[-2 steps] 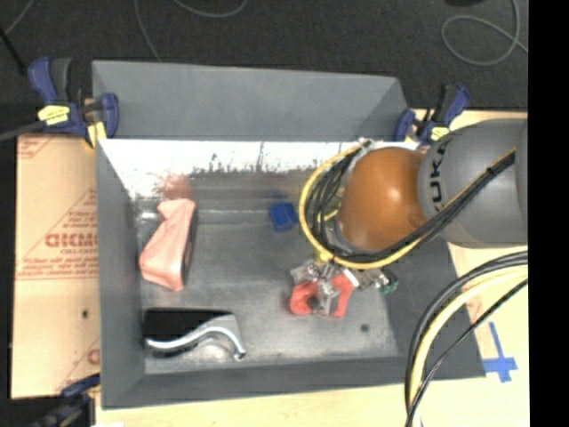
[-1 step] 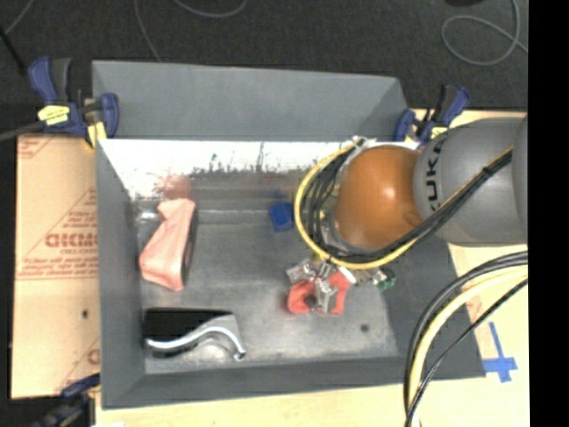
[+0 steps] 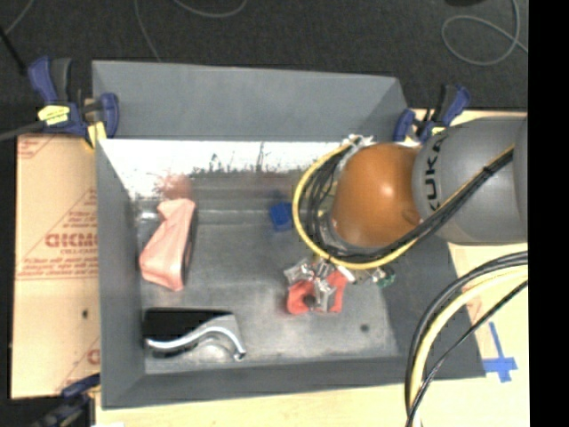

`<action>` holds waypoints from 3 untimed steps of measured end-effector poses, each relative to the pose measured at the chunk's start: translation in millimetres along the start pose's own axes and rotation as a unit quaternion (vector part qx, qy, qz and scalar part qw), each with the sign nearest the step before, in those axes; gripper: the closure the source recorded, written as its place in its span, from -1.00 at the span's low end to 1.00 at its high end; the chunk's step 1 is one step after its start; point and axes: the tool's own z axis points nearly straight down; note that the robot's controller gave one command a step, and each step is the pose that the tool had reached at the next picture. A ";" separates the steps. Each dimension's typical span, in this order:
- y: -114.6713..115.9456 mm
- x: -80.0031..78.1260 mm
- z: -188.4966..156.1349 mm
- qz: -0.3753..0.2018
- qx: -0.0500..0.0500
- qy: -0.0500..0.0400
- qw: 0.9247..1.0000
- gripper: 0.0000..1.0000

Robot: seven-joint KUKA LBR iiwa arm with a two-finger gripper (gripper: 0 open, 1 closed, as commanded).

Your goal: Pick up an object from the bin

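Four loose things are lying well apart on the floor of the grey metal bin (image 3: 249,114). The gripper (image 3: 316,285) is sitting right of centre, toward the near right corner, directly on a small red thing (image 3: 299,302). This red thing is looking blocky and matte, like plastic. Its visible parts are spreading from lower left to upper right under the silvery gripper metal, which is covering much of it, so its true long axis cannot be told. Nor can it be told how far the gripper is parted or whether it is gripping the red piece.

Bare, scuffed floor is lying open to the left of the red thing, between it and the other items. The right wall and the front wall are both standing nearer to it.

A soft-looking pink thing (image 3: 167,243), longish and rounded, is leaning along the left side, its length running from upper right to lower left. A small blue piece (image 3: 280,215) is sitting near the back wall, just beside the arm's looping yellow and black cables (image 3: 307,212). A flat black thing (image 3: 182,323) with a curved shiny silver part is lying in the near left corner. The arm's glossy orange cover (image 3: 373,194) is bulging above the gripper.
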 end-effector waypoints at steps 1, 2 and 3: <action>23.0 7.3 -38.6 -0.007 0.003 -0.004 1.000 1.00; 28.5 5.8 -8.4 0.034 -0.002 0.001 0.999 1.00; 13.3 13.3 -158.1 -0.017 0.005 -0.007 1.000 1.00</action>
